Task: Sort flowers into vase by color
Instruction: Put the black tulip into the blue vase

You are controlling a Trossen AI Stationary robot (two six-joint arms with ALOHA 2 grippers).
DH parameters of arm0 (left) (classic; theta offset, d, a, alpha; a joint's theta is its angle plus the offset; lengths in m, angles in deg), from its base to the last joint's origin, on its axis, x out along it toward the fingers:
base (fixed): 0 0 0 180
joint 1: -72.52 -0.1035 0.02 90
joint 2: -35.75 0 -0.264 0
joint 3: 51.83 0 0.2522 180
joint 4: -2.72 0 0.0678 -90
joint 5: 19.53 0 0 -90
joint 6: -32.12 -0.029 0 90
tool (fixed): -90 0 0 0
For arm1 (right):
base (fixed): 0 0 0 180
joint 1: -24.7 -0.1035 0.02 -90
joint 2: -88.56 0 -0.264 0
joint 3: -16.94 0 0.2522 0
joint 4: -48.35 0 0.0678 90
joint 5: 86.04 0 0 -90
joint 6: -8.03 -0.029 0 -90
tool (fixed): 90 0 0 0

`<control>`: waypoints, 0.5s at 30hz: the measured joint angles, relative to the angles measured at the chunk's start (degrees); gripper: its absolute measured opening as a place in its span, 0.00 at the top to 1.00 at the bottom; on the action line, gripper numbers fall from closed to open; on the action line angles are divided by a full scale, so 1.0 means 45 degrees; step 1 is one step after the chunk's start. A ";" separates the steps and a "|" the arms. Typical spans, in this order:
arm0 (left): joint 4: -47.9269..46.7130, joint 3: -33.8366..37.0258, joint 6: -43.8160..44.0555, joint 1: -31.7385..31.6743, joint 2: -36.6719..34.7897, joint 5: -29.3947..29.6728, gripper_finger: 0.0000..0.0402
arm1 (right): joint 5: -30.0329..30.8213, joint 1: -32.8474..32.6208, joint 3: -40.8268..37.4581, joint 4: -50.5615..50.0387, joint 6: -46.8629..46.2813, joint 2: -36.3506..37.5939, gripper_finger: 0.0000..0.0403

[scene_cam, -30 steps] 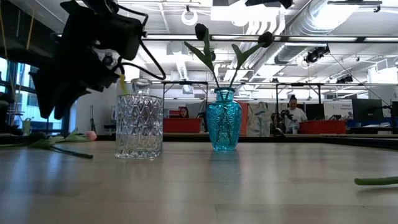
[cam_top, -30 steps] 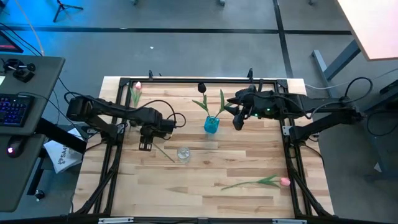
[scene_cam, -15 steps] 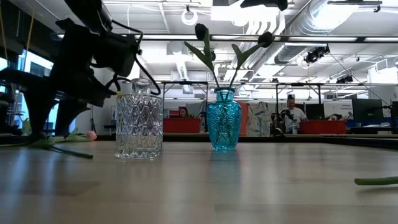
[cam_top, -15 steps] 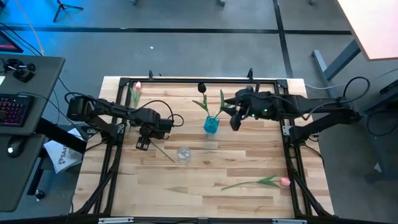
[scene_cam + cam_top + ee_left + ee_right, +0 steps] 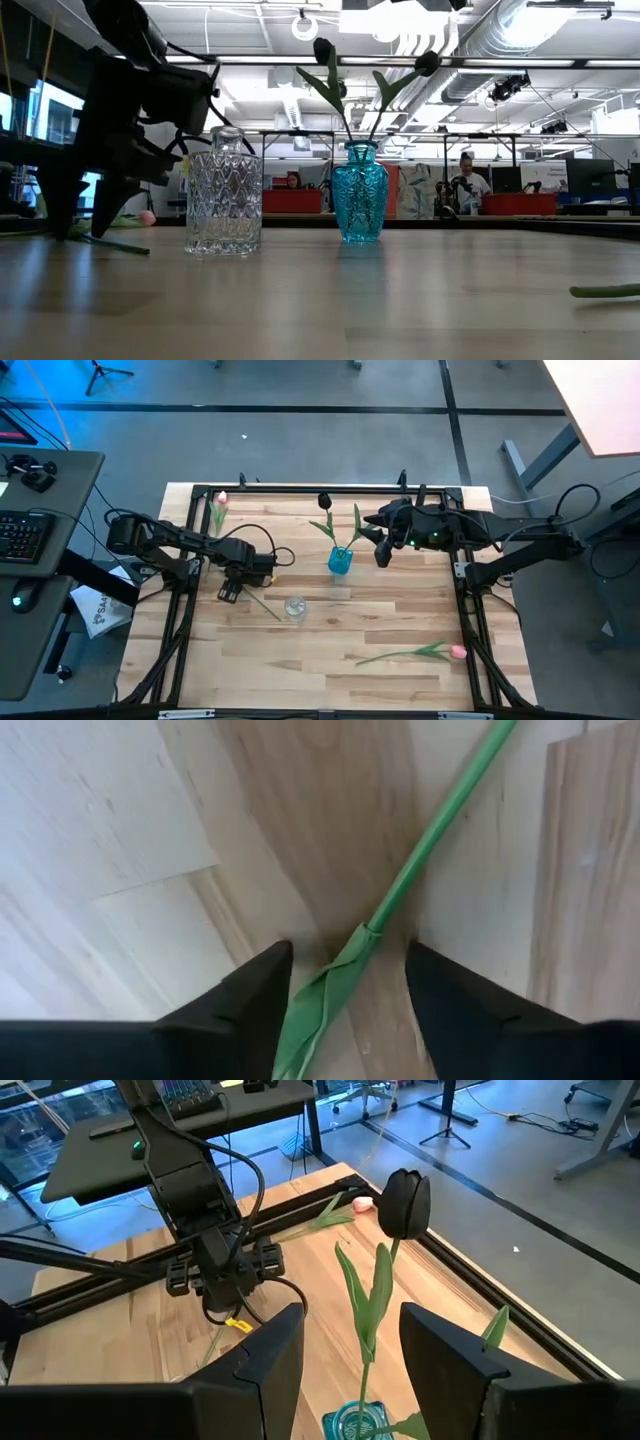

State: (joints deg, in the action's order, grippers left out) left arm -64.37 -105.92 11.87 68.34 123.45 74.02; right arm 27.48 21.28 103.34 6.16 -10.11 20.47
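A pink tulip lies flat on the table at the far left, with its head [image 5: 220,499] toward the far edge. Its stem [image 5: 440,815] runs toward the left rail. My left gripper [image 5: 347,950] points down over another flower's stem. It is open, with one finger on each side of the stem and its leaf [image 5: 325,1000], touching neither. A blue vase [image 5: 340,561] holds two dark tulips [image 5: 405,1202]. My right gripper [image 5: 381,554] hangs open above the table, right of the blue vase. A second pink tulip [image 5: 457,652] lies near the front right.
The clear vase [image 5: 224,195] and the blue vase [image 5: 360,195] stand upright near the table's middle, a hand's width apart. A black frame rail [image 5: 330,489] runs along the far edge and both sides. Bare wood [image 5: 300,670] lies toward the near edge.
My left gripper has come down to the table over another flower's stem and has rolled a little about its own axis. The pink tulip and both vases have stayed where they were.
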 joint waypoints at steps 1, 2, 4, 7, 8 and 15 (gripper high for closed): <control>-0.0053 -0.0038 0.0035 0.0015 0.0005 0.0042 0.58 | -0.0008 0.0000 -0.0005 -0.0008 0.0017 0.0040 0.60; -0.0106 -0.0117 0.0172 0.0033 0.0018 0.0086 0.63 | -0.0008 0.0000 -0.0005 -0.0004 0.0022 0.0091 0.60; -0.0332 -0.0433 0.0632 0.0028 0.0060 0.0044 0.77 | -0.0008 0.0000 0.0072 -0.0040 0.0046 0.0323 0.60; -0.0716 -0.1331 0.1528 -0.0024 0.0037 -0.0261 0.96 | -0.0001 0.0000 0.0307 -0.0003 0.0231 0.0786 0.60; -0.0912 -0.1663 0.1750 -0.0051 -0.0032 -0.0310 0.96 | -0.0005 0.0000 0.0385 0.0027 0.0347 0.0951 0.60; -0.3499 -0.4857 0.2643 0.0026 -0.1513 0.1914 0.99 | -0.0023 0.0000 0.0685 0.0045 0.0706 0.2060 0.60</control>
State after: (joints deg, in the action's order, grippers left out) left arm -80.12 -127.78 23.76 68.46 116.64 82.63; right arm 27.38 21.28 106.42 6.36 -6.93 29.74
